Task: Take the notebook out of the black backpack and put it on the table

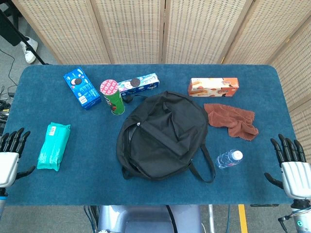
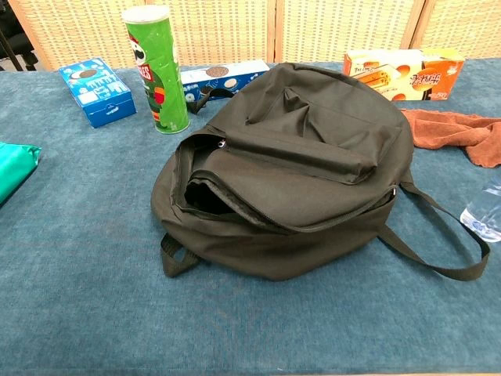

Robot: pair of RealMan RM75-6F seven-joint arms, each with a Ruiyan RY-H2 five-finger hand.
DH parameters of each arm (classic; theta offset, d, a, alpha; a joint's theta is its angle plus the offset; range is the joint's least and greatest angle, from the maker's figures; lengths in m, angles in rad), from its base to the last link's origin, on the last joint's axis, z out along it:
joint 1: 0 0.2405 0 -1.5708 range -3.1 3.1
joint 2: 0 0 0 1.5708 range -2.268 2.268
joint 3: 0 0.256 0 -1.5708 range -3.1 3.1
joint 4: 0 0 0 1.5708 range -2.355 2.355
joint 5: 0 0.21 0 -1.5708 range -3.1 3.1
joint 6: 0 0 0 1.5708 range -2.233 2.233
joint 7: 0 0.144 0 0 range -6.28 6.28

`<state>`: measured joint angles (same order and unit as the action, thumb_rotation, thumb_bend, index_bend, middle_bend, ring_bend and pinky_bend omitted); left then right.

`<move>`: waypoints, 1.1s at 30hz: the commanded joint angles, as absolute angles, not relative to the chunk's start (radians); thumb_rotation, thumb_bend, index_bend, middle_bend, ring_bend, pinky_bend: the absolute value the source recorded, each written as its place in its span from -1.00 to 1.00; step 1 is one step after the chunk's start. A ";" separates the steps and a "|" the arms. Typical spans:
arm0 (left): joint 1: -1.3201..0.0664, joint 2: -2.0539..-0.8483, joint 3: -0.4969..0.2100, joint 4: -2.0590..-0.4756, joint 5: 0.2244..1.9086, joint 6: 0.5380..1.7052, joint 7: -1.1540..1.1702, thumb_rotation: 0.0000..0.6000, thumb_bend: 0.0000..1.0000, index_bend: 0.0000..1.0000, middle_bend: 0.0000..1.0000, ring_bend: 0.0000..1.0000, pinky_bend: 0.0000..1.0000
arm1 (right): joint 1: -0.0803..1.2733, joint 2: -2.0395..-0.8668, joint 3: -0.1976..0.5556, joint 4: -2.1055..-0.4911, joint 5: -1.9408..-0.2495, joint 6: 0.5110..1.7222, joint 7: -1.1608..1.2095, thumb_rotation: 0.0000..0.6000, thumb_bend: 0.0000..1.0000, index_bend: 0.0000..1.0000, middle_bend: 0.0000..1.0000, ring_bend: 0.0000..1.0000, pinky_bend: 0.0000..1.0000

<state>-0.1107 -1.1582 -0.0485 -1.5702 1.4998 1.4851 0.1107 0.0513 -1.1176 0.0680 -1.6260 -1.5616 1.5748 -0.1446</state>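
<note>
The black backpack [image 1: 163, 136] lies flat in the middle of the blue table [image 1: 73, 184]. In the chest view the backpack [image 2: 313, 157] has its main zipper partly open at the front left, showing a dark gap [image 2: 205, 197]. No notebook shows in either view. My left hand [image 1: 10, 154] hovers at the table's left front edge, fingers apart, holding nothing. At the right front edge my right hand [image 1: 290, 166] is likewise spread and empty. Both hands are far from the backpack and show only in the head view.
Behind the backpack stand a green chip can [image 1: 112, 97], a blue cookie box [image 1: 81, 88], a long blue cookie box [image 1: 140, 83] and an orange biscuit box [image 1: 214, 87]. A teal pack [image 1: 53, 146] lies left; a brown cloth [image 1: 232, 120] and a water bottle [image 1: 228, 158] lie right.
</note>
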 commanded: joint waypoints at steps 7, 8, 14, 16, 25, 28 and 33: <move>-0.108 -1.139 -0.063 -1.575 1.481 1.492 0.076 1.00 -0.81 -1.00 -1.00 -1.00 -1.00 | 0.049 -1.120 0.047 -1.662 -1.619 1.588 -0.170 1.00 -1.00 -0.92 -1.00 -1.00 -1.00; -0.109 -1.137 -0.066 -1.576 1.479 1.491 0.071 1.00 -0.81 -1.00 -1.00 -1.00 -1.00 | 0.049 -1.120 0.040 -1.675 -1.630 1.587 -0.172 1.00 -1.00 -0.92 -1.00 -1.00 -1.00; -0.114 -1.131 -0.074 -1.573 1.463 1.480 0.057 1.00 -0.81 -1.00 -1.00 -1.00 -1.00 | 0.081 -1.110 0.026 -1.719 -1.701 1.553 -0.222 1.00 -1.00 -0.92 -1.00 -1.00 -1.00; -0.116 -1.132 -0.075 -1.572 1.459 1.475 0.056 1.00 -0.81 -1.00 -1.00 -1.00 -1.00 | 0.105 -1.104 0.029 -1.736 -1.707 1.517 -0.227 1.00 -1.00 -0.92 -1.00 -1.00 -1.00; -0.126 -1.149 -0.077 -1.563 1.437 1.451 0.088 1.00 -0.81 -1.00 -1.00 -1.00 -1.00 | 0.280 -1.070 0.086 -1.882 -1.710 1.288 -0.288 1.00 -1.00 -0.92 -1.00 -1.00 -1.00; -0.129 -1.155 -0.080 -1.557 1.422 1.439 0.096 1.00 -0.81 -1.00 -1.00 -1.00 -1.00 | 0.356 -1.068 0.120 -1.958 -1.659 1.178 -0.293 1.00 -1.00 -0.92 -1.00 -1.00 -1.00; -0.132 -1.158 -0.083 -1.551 1.413 1.435 0.100 1.00 -0.81 -1.00 -1.00 -1.00 -1.00 | 0.441 -1.086 0.168 -2.020 -1.570 1.068 -0.318 1.00 -1.00 -0.92 -1.00 -1.00 -1.00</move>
<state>-0.1317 -1.1579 -0.0825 -1.5511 1.4133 1.4348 0.1001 0.4010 -1.0767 0.1358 -1.9818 -1.6192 1.1201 -0.2965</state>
